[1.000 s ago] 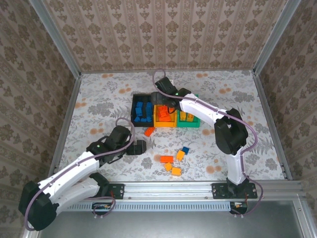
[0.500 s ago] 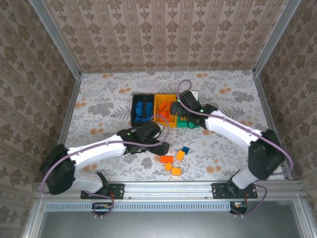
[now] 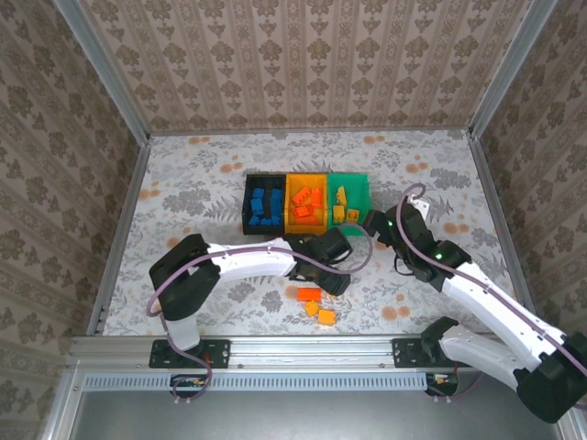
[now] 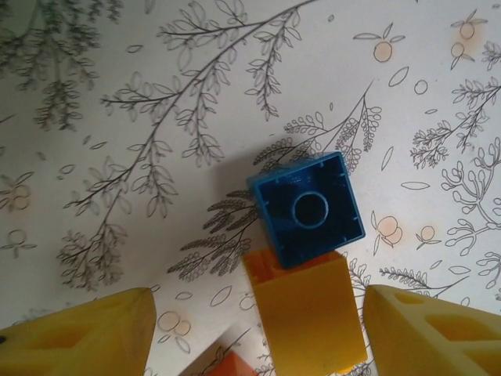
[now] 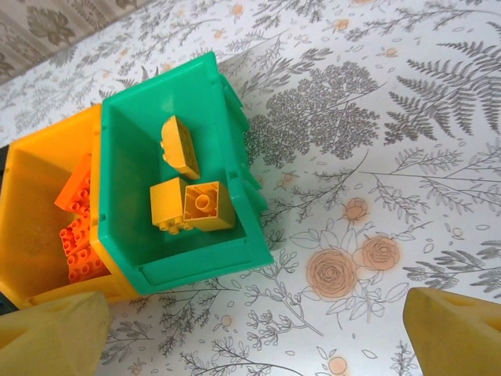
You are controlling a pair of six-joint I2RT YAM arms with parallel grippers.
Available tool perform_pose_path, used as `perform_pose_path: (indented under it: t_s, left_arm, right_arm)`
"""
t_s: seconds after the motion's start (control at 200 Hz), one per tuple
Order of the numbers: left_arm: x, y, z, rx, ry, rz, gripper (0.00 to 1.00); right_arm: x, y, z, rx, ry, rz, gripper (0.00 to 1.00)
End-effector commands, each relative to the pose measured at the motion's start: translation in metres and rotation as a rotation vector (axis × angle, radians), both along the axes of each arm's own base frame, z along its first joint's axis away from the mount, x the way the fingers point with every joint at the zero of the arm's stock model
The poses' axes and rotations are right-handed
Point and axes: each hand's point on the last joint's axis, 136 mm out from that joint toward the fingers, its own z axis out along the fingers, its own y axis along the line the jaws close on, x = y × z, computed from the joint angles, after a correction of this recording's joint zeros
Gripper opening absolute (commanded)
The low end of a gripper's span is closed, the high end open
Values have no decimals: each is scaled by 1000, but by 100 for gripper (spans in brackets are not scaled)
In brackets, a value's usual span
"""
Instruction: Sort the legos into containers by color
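A blue brick (image 4: 309,209) lies on the table touching a yellow-orange brick (image 4: 309,313), with a red-orange brick (image 4: 231,364) at the bottom edge of the left wrist view. My left gripper (image 4: 258,345) (image 3: 337,278) hovers open over them, its fingers (image 4: 78,333) on either side of the yellow-orange brick. My right gripper (image 5: 254,345) (image 3: 371,223) is open and empty just right of the green bin (image 5: 235,157) (image 3: 358,181), which holds three yellow-orange bricks (image 5: 192,205). The yellow-orange bin (image 5: 31,227) (image 3: 306,180) holds red-orange bricks (image 5: 78,235). The black bin (image 3: 249,181) holds blue bricks (image 3: 264,206).
A red-orange brick (image 3: 308,294) and two yellow-orange bricks (image 3: 312,309) (image 3: 326,317) lie loose near the front rail (image 3: 312,346). Patterned walls enclose the table on three sides.
My left gripper swept right from the table's left front to above the blue and yellow-orange bricks. My right gripper drew back from over the bins to the right of the green bin.
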Motion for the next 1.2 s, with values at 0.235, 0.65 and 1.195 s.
perform_pose_path:
  t_s: [0.235, 0.65, 1.195]
  left_arm:
    - [-17, 10, -26, 144, 43, -46, 48]
    - [34, 6, 60, -65, -75, 57, 30]
    - [205, -60, 98, -254, -206, 232, 40]
  right_arm:
    - [-11, -24, 2, -30, -14, -73, 98]
    - [-20, -30, -20, -24, 24, -97, 98]
    - [-34, -31, -66, -17, 110, -98, 98]
